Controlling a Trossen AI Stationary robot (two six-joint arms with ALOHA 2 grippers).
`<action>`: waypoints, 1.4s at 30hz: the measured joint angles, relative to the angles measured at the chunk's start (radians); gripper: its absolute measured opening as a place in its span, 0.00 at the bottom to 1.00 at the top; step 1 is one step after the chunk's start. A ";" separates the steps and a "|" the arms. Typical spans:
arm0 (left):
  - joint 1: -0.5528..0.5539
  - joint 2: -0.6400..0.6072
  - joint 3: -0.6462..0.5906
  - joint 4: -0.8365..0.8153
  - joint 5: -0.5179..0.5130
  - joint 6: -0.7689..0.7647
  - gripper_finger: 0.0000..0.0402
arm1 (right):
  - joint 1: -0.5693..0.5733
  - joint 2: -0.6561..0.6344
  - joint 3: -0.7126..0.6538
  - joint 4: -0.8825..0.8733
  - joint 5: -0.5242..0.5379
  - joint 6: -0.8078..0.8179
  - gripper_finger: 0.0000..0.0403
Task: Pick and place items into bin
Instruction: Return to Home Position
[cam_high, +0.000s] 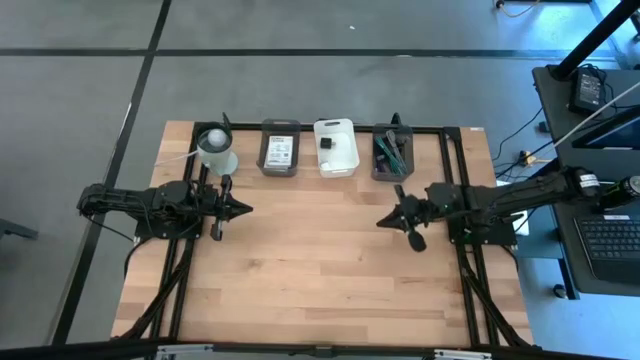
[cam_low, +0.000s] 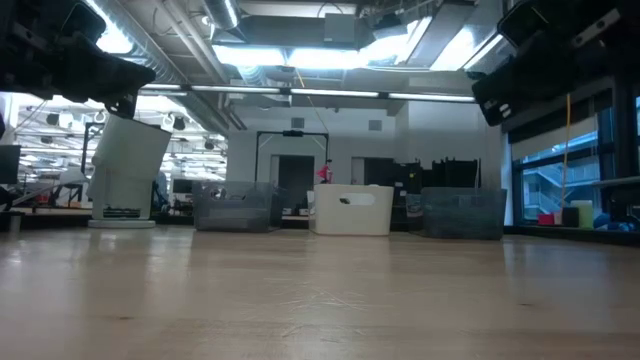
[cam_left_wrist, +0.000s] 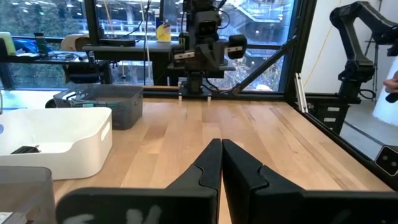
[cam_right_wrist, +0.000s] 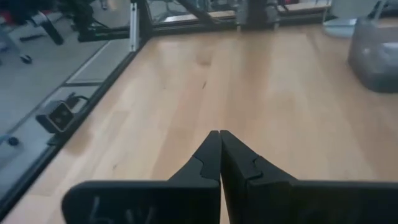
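Homing is the step in hand, by my read: I see no items outside the bins. Boxed white card (cam_high: 280, 150) lies in the left dark bin (cam_high: 263, 165). Small black cube (cam_high: 327, 146) is in the white bin (cam_high: 343, 165). Teal-handled tools (cam_high: 392, 150), with something dark and tangled, are in the right dark bin (cam_high: 376, 170). All three bins sit in a row at 12 o'clock of the table (cam_high: 320, 280). White lamp (cam_high: 217, 152) is just beside the row at 11 o'clock, not mine to move.

My left gripper (cam_high: 246, 209) is at 9 o'clock of table centre and my right gripper (cam_high: 382, 221) at 3 o'clock. Tips point at each other, well apart. Wrist views agree: fingers pressed together on both, no gap, nothing held.

Doing it well:
- Leave both closed and stay clear above the wood.
- Pull each arm back along its own side, no crossing the centre line.
- No sweep toward 12 o'clock, which risks clipping a bin rim.
- Left arm is nearest the lamp, so that side gets the margin.
- End level and symmetric.

Text check: the card has dark print, too small to read. The lamp shows a dark band near its base in the low view, unreadable. No brand legible on bins or arms.
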 joint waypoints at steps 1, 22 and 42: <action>0.000 0.000 0.000 0.000 0.000 0.000 0.01 | 0.014 0.000 0.000 0.001 0.022 -0.011 0.00; 0.000 0.000 0.000 0.000 0.000 0.000 0.01 | -0.018 -0.369 -0.310 0.313 0.145 -0.014 0.00; 0.000 0.000 0.000 0.000 -0.001 0.000 0.01 | -0.060 -0.833 -0.287 -0.199 0.038 0.014 0.00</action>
